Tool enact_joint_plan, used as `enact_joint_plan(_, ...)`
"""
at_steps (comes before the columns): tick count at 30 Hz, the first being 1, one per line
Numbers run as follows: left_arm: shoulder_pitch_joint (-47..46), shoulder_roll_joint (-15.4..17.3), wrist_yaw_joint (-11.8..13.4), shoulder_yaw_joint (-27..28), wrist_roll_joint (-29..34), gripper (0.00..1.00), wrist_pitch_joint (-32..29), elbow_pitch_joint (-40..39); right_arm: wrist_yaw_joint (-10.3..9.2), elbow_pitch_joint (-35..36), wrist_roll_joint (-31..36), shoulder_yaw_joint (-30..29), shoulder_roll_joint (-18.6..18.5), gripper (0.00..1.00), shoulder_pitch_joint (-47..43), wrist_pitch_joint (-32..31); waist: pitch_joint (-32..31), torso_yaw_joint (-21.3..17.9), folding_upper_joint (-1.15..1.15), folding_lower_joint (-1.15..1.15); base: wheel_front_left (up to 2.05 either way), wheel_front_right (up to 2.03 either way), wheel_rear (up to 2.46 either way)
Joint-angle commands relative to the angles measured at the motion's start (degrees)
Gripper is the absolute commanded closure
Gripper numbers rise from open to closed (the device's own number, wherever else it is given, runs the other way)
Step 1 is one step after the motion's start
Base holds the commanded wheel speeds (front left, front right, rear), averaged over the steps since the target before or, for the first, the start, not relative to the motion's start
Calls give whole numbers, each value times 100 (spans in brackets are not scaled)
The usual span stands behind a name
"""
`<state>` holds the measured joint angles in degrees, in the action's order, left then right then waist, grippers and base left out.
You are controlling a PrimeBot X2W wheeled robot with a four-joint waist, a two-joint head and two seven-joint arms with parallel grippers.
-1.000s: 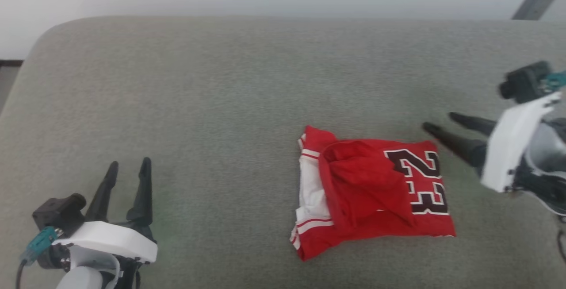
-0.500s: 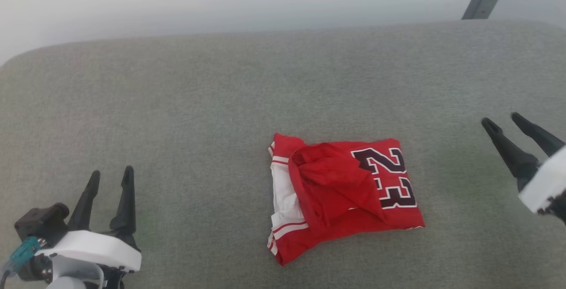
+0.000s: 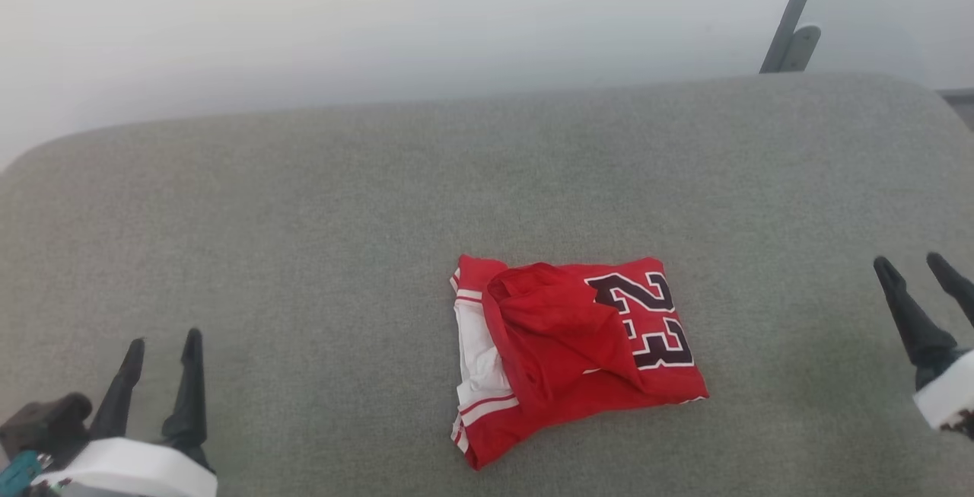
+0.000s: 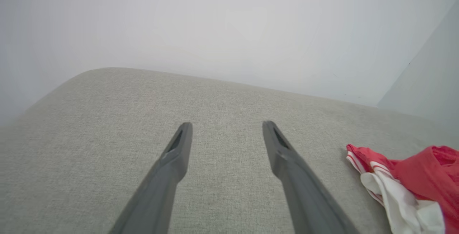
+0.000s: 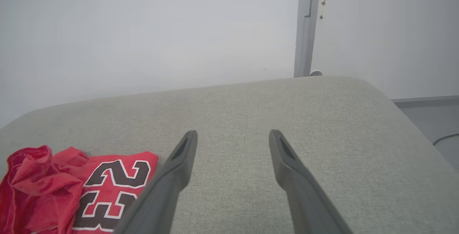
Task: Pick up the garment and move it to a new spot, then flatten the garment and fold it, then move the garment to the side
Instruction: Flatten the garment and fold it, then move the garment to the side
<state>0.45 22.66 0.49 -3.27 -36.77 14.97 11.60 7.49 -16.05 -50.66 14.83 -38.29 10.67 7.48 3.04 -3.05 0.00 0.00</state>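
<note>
A folded, 23-numbered red thin-fabric jersey (image 3: pixel 567 348) was pictured between the wide-open, dark-fingered left gripper (image 3: pixel 163 339) and right gripper (image 3: pixel 908 259); all layers, it was judged, needed gripping together.

The right gripper (image 5: pixel 233 133) holds its two long dark fingers wide apart, with nothing between them, above a grey woven fabric cushion (image 5: pixel 322 119). At the lower left lies the folded red jersey shirt with a dark white-outlined "23" (image 5: pixel 53 187), one finger crossing its edge. Behind the cushion, a grey metal post (image 5: pixel 304 26) stands against a white wall (image 5: pixel 143 29).
</note>
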Motion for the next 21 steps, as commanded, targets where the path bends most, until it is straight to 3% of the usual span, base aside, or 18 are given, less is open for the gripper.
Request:
enact_joint_plan(1, 103, 9, -19, 69, -49, 0, 22, -15, -1, -29, -4, -10, 52, 0, -105, 110, -79, 6, 0, 0, 0, 0, 0)
enact_joint_plan(21, 520, -58, -87, 442, 13, 0, 25, -131, -1, -270, 166, -141, 447, 0, -553, 647, -363, 229, 0, 0, 0, 0, 0)
